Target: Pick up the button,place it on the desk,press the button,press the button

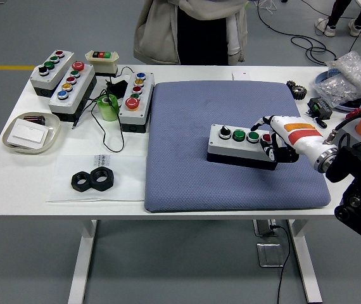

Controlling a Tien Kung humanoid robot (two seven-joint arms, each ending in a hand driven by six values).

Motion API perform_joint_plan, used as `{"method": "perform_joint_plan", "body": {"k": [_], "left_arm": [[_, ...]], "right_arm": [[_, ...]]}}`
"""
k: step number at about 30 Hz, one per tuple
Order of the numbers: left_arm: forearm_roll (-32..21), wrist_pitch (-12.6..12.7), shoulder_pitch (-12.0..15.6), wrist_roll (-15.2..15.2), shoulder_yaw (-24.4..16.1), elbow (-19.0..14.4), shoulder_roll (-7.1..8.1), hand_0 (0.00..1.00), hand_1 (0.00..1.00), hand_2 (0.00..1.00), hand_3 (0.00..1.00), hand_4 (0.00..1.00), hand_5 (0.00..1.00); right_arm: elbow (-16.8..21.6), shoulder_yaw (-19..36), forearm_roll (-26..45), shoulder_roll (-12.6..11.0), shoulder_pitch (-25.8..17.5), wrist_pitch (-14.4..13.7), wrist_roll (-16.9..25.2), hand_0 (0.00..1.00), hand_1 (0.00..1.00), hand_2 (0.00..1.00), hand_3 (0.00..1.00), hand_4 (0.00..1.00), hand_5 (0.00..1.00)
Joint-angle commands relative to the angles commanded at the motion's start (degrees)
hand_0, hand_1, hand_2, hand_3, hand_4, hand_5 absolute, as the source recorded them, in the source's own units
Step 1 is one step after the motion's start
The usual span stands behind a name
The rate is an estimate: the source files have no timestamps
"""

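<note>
Nearest the table's (187, 208) front edge, at about seven o'clock, two black nuts (89, 180) were laid touching on a sheet of paper (85, 168). A blue-grey mat (187, 171) was spread over the middle and right of the table. On it, toward four o'clock of the mat's middle, the button box (240, 145) was set flat, its four buttons facing up. The right hand (280, 138) was brought in from three o'clock and placed over the box's right end; an extended finger (261, 121) reached above the buttons, while the dark fingers below were curled against the box's end. Whether a button was actually pressed down could not be told, and nothing appeared to be grasped. At nine o'clock a shallow tray (9, 140) with a white card was seen. Farther back, at ten to eleven o'clock, three more button boxes (73, 88) and a green tape roll (109, 108) were gathered. At two o'clock a plastic bag of parts (351, 76) was left. A person (193, 28) was stood at twelve o'clock behind the table.
</note>
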Motion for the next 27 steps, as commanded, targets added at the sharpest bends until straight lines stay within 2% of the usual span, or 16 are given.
{"method": "perform_joint_plan", "body": {"k": [7,21,27], "left_arm": [[0.29,-0.06,0.00,0.17,-0.14,-0.03,-0.01,0.681,0.644,0.739,0.780,0.685,0.998],[0.86,-0.07,0.16,0.30,-0.54,-0.01,-0.06,0.681,0.645,0.739,0.782,0.681,0.998],[1.24,-0.09,0.38,0.42,-0.83,-0.02,-0.11,0.681,0.645,0.739,0.783,0.678,0.998]], "right_arm": [[-1.90,-1.74,0.43,0.54,0.37,0.78,-0.22,0.157,0.002,0.124,0.688,0.546,0.002],[-2.39,-3.56,0.44,0.59,0.77,1.77,-0.74,0.149,0.002,0.120,0.687,0.545,0.002],[-1.43,-1.37,0.15,0.42,0.08,0.34,-0.45,0.150,0.002,0.120,0.688,0.546,0.002]]}}
